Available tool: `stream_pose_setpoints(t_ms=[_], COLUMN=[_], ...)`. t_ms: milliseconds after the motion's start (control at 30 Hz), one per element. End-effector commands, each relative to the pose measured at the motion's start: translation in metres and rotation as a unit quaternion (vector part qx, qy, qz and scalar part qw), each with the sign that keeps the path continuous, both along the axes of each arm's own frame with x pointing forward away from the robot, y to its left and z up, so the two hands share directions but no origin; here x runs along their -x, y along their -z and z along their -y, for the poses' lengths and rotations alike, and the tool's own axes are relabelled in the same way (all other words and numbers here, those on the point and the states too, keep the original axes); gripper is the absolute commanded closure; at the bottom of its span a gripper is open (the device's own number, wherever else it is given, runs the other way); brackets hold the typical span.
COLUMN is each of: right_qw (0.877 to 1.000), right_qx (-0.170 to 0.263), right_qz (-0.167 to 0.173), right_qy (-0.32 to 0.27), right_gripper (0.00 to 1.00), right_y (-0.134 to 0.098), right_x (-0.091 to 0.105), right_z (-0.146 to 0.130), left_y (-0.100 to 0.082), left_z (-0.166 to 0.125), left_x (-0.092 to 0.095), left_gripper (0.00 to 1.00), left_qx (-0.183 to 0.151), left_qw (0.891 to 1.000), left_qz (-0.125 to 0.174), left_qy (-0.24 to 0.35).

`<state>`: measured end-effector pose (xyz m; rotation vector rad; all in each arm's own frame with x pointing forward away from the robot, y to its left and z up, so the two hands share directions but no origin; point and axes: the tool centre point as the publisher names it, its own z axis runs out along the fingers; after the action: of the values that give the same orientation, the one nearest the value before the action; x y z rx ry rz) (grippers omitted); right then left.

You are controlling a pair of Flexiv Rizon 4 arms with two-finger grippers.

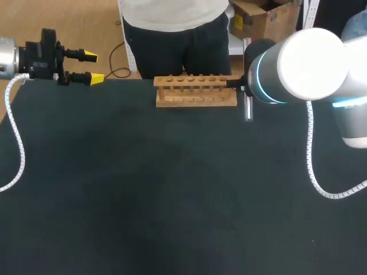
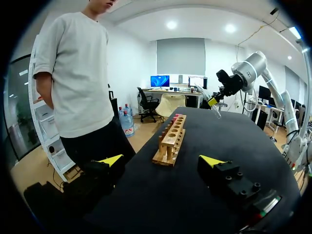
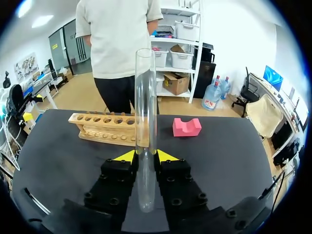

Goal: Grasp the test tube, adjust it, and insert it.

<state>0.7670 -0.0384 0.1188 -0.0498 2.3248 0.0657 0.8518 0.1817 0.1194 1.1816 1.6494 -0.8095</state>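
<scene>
A clear glass test tube (image 3: 145,112) is held tilted between the yellow-tipped fingers of my right gripper (image 3: 145,156), which is shut on it low on its length. Ahead of it and slightly to one side lies the wooden rack (image 3: 106,127) with its row of holes. In the head view the rack (image 1: 196,91) sits at the table's far edge, and the tube (image 1: 248,109) shows just off its right end, under my right arm's wrist, which hides the gripper. My left gripper (image 1: 90,67) is open at the far left corner, holding nothing, with the rack (image 2: 170,139) ahead of it.
A pink block (image 3: 187,126) lies on the black table (image 1: 172,189) right of the rack. A person stands just behind the table's far edge, not touching it.
</scene>
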Motion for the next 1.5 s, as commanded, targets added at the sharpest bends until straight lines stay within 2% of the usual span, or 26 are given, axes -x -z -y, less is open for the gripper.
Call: stream_pose_setpoints(t_ms=[33, 267, 367, 467, 533, 567, 600, 767, 1233, 1500], right_qw=[1.0, 1.0, 1.0, 0.998, 0.995, 0.994, 0.993, 0.98, 0.959, 0.946], right_qx=[-0.002, -0.002, -0.013, -0.027, -0.035, -0.043, -0.039, -0.08, -0.133, -0.126], right_qz=[0.004, 0.004, 0.022, 0.047, 0.081, 0.081, 0.097, 0.163, 0.238, 0.292], right_qy=[0.0, 0.0, 0.016, 0.036, 0.046, 0.053, 0.056, 0.076, 0.079, 0.069], right_gripper=[1.0, 1.0, 1.0, 1.0, 1.0, 1.0, 1.0, 1.0, 1.0, 1.0], right_y=[0.001, 0.001, -0.002, -0.008, -0.013, -0.016, -0.018, -0.031, -0.055, -0.06], right_x=[0.001, 0.001, -0.005, -0.011, -0.015, -0.017, -0.019, -0.03, -0.064, -0.079], right_z=[0.001, 0.001, -0.004, -0.008, -0.011, -0.012, -0.013, -0.021, -0.046, -0.056], left_y=[0.001, 0.001, 0.001, 0.001, 0.001, 0.001, 0.001, 0.001, 0.001, 0.001], left_z=[0.0, 0.0, 0.0, 0.0, 0.0, 0.0, 0.0, 0.0, 0.0, 0.0], left_x=[0.002, 0.002, 0.002, 0.002, 0.002, 0.002, 0.002, 0.002, 0.002, 0.002], left_gripper=[0.0, 0.0, 0.0, 0.0, 0.0, 0.0, 0.0, 0.0, 0.0, 0.0], left_qx=[0.001, 0.001, 0.001, 0.001, 0.001, 0.001, 0.001, 0.001, 0.001, 0.001], left_qw=[1.0, 1.0, 1.0, 1.0, 1.0, 1.0, 1.0, 1.0, 1.0, 1.0], left_qz=[0.003, 0.003, 0.003, 0.003, 0.003, 0.003, 0.003, 0.003, 0.003, 0.003], left_qy=[-0.002, -0.002, -0.002, -0.002, -0.002, -0.002, -0.002, -0.002, -0.002, -0.002])
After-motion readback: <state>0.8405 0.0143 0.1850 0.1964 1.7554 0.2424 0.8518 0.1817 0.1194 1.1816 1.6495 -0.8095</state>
